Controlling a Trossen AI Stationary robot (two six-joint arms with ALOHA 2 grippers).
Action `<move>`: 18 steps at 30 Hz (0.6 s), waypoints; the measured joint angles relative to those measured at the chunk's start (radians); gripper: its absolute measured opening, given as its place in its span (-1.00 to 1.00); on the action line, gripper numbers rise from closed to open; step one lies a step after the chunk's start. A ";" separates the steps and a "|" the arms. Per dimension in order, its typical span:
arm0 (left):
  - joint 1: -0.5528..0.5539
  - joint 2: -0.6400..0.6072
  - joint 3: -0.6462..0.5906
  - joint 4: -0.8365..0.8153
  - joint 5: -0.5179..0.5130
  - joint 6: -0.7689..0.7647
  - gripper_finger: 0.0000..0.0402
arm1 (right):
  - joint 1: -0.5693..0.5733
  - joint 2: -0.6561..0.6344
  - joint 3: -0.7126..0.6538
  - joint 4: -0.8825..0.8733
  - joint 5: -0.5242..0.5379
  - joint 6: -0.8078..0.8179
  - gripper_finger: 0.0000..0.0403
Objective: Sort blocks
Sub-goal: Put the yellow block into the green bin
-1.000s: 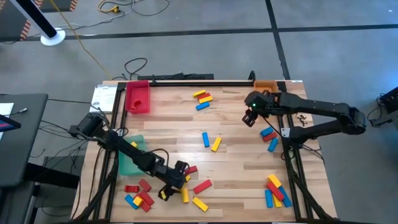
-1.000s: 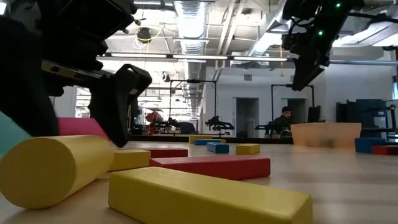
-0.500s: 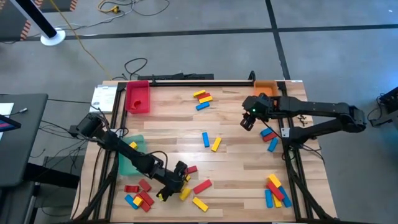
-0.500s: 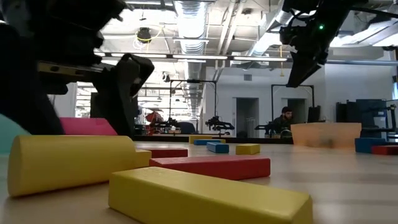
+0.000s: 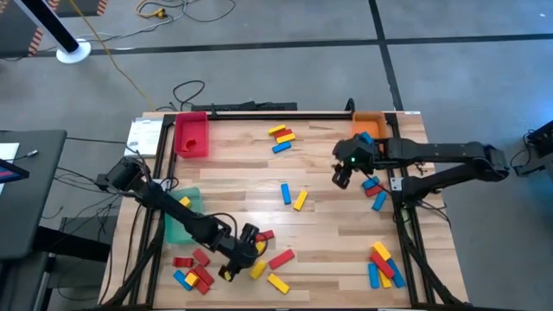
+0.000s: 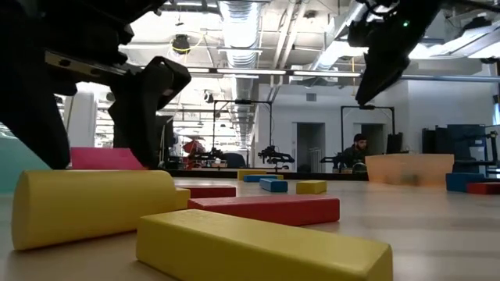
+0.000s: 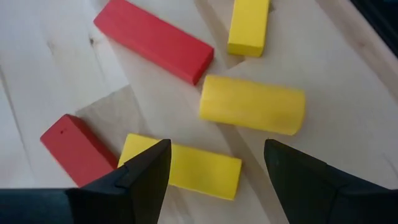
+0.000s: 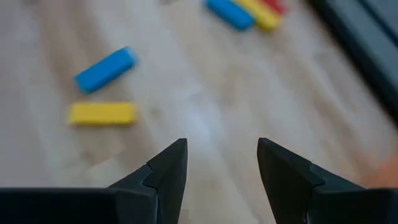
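Red, yellow and blue blocks lie scattered flat on the wooden table (image 5: 320, 216). My left gripper (image 5: 235, 264) hovers open near the table's front left. Between its fingers in the wrist view lies a yellow block (image 7: 186, 169). Beyond it rest a yellow cylinder (image 7: 252, 104) and a red block (image 7: 153, 40). My right gripper (image 5: 343, 174) hangs open above bare wood at the right. A blue block (image 8: 106, 68) and a yellow block (image 8: 102, 113) lie ahead of it. In the low view the right gripper (image 6: 383, 70) is high above the table.
A red tray (image 5: 192, 136) stands at the far left, an orange tray (image 5: 369, 121) at the far right, and a green tray (image 5: 180, 220) under my left arm. Block piles lie at the near left (image 5: 192, 269) and near right (image 5: 382, 263). The table's middle has free room.
My right gripper has moved toward the table's near edge and a little to the left, staying open and high. My left gripper has risen slightly. The yellow cylinder has turned on the table; its long side now faces the low camera.
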 joint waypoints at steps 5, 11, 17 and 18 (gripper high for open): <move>0.005 0.000 0.000 -0.035 -0.029 -0.008 0.25 | 0.110 0.050 0.000 -0.032 -0.055 -0.007 0.03; 0.012 -0.002 0.000 -0.041 -0.049 -0.006 0.25 | 0.200 0.138 0.000 -0.160 -0.054 -0.022 0.03; 0.031 -0.002 0.000 -0.043 -0.048 0.031 0.25 | 0.228 0.281 0.000 0.020 -0.054 -0.235 0.03; 0.036 -0.002 0.000 -0.045 -0.048 0.033 0.25 | 0.223 0.307 0.000 0.052 -0.054 -0.272 0.03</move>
